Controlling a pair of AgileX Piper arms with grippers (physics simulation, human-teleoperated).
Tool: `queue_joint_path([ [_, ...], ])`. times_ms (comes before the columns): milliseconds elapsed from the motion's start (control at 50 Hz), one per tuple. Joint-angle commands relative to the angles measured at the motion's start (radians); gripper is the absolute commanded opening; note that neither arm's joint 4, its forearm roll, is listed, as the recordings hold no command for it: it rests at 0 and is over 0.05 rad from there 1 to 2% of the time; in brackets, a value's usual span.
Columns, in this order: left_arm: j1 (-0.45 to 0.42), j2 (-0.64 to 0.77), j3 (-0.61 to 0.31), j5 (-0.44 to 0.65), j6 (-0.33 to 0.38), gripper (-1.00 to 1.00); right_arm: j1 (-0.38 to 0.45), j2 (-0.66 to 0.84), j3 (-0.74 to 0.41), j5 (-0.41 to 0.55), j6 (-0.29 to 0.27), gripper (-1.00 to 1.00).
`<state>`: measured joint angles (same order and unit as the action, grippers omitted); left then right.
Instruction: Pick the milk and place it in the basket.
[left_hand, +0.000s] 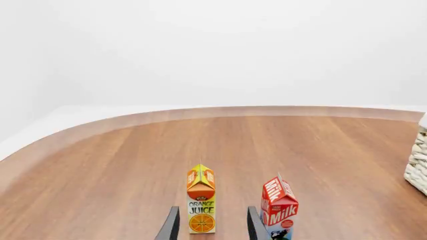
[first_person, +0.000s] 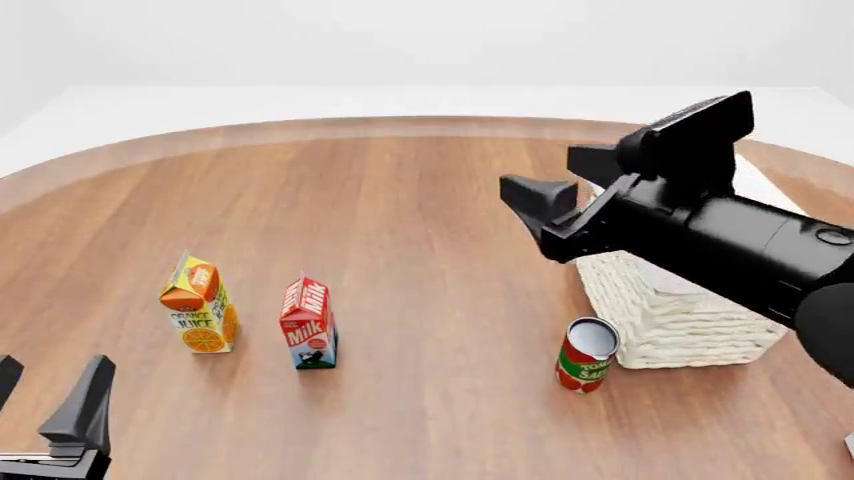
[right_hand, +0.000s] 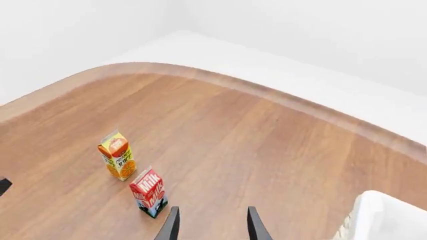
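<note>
- Milk (first_person: 308, 324): small red carton, upright on the wooden table (first_person: 400, 230), just beside the juice carton (first_person: 200, 305) and well apart from the basket (first_person: 674, 315); nothing touches it
- Basket: cream wicker with white liner, standing on the far side of the milk from the juice carton; its inside is not visible, and the right arm (first_person: 721, 230) covers much of its rim
- Red can (first_person: 586, 354): upright, just beside the basket, on the side nearer the milk
- Left gripper (first_person: 54, 410): low and near the milk, on the juice carton's side; fingers spread wide, nothing between them; in its wrist view the juice carton sits in line between the fingers, the milk just outside one finger
- Right gripper (right_hand: 210, 224): raised above the table near the basket, well apart from the milk; fingers parted, nothing held
- Progress, as judged: not yet started in effect; grasp, lift, carry and release into the basket all remain
- Hard to make out: the left gripper is cut off at the front view's edge; both wrist views show only fingertips; only a corner of the basket appears there
</note>
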<state>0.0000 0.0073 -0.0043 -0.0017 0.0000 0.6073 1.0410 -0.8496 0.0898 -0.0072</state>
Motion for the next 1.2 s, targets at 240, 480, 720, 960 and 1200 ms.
queue_joint_path([
  [240,0.0,0.0,0.0,0.0,0.0,1.0,0.073,0.159,-0.183,0.078,0.196,1.0],
  [480,0.0,0.0,0.0,0.0,0.0,1.0,0.083,0.208,-0.221,0.062,0.307,1.0],
  [720,0.0,0.0,0.0,0.0,0.0,1.0,0.075,0.266,-0.227,0.025,0.38,1.0],
  [960,0.0,0.0,0.0,0.0,0.0,1.0,0.063,0.335,-0.222,-0.037,0.469,1.0],
  [1200,0.0,0.0,0.0,0.0,0.0,1.0,0.085,0.434,-0.222,-0.107,0.538,1.0],
])
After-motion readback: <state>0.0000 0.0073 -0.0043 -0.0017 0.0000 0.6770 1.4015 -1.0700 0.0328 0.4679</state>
